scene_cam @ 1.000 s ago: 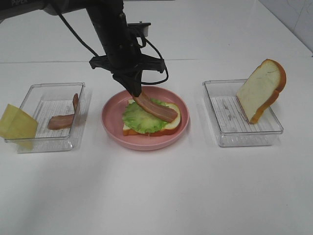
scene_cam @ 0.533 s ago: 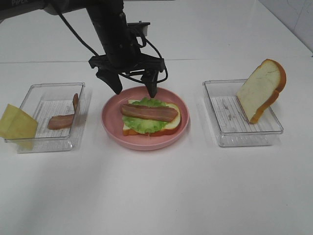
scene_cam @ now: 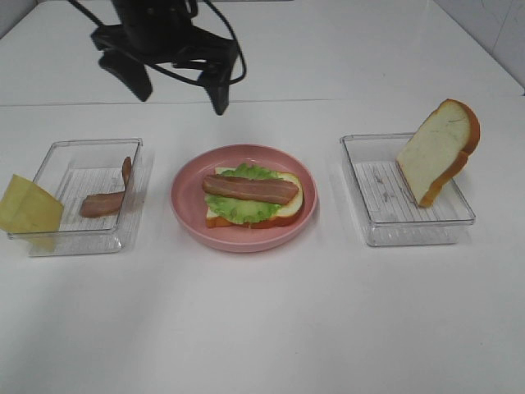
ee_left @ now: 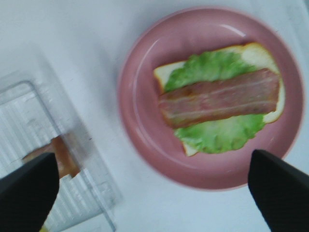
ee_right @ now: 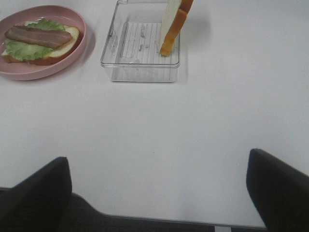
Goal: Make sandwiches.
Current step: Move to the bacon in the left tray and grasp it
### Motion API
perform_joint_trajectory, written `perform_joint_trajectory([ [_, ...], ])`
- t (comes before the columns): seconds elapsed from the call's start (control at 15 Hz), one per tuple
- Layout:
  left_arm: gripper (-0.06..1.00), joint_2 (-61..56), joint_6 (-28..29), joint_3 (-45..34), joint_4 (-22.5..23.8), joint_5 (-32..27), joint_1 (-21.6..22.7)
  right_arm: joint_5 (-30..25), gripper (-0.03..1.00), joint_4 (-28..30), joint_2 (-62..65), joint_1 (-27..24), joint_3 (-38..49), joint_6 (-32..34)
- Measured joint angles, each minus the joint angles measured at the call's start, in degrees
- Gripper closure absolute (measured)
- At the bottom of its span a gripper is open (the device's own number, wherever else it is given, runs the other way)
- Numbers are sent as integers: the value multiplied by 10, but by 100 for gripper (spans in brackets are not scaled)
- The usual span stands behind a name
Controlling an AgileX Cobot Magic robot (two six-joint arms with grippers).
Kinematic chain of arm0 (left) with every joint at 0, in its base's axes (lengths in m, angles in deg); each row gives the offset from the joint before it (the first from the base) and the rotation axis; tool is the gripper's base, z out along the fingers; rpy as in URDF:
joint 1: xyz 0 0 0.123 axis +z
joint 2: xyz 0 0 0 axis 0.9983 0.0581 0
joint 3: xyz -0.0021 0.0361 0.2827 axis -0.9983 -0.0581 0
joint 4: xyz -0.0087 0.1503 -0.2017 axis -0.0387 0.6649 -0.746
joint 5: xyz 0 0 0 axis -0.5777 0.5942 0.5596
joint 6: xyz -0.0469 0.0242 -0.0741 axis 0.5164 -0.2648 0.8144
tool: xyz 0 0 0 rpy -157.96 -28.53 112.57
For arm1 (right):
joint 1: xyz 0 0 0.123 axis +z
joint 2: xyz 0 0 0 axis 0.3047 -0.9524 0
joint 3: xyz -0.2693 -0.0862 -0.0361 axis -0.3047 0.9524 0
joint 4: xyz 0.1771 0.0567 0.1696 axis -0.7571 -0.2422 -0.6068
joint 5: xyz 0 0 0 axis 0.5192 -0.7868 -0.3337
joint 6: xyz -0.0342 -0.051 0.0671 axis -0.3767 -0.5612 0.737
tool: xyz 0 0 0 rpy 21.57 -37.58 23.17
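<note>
a white tabletop (scene_cam: 262,328), softly lit, fills the view; a seam (scene_cam: 369,101) crosses its far part, pale wall (scene_cam: 500,33) beyond its right corner.

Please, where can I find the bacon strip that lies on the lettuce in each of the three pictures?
Exterior high: bacon strip in the middle of the picture, on the lettuce.
Left wrist: bacon strip large, lying across the lettuce.
Right wrist: bacon strip small, on the pink plate next to the clear tray.
Shared landmark: that pink plate, seen in all three views.
</note>
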State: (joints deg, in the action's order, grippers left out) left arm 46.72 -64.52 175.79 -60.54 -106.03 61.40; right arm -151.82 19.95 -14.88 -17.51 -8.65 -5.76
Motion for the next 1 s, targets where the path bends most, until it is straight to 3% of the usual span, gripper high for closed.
perform_joint_trajectory([
  [0.27, -5, -72, 0, -119, 10, -1, 113, 0, 3, 0, 0, 0, 0, 0],
  [1.0, 1, 15, -10, -129, -28, -3, 117, 0, 3, 0, 0, 0, 0, 0],
])
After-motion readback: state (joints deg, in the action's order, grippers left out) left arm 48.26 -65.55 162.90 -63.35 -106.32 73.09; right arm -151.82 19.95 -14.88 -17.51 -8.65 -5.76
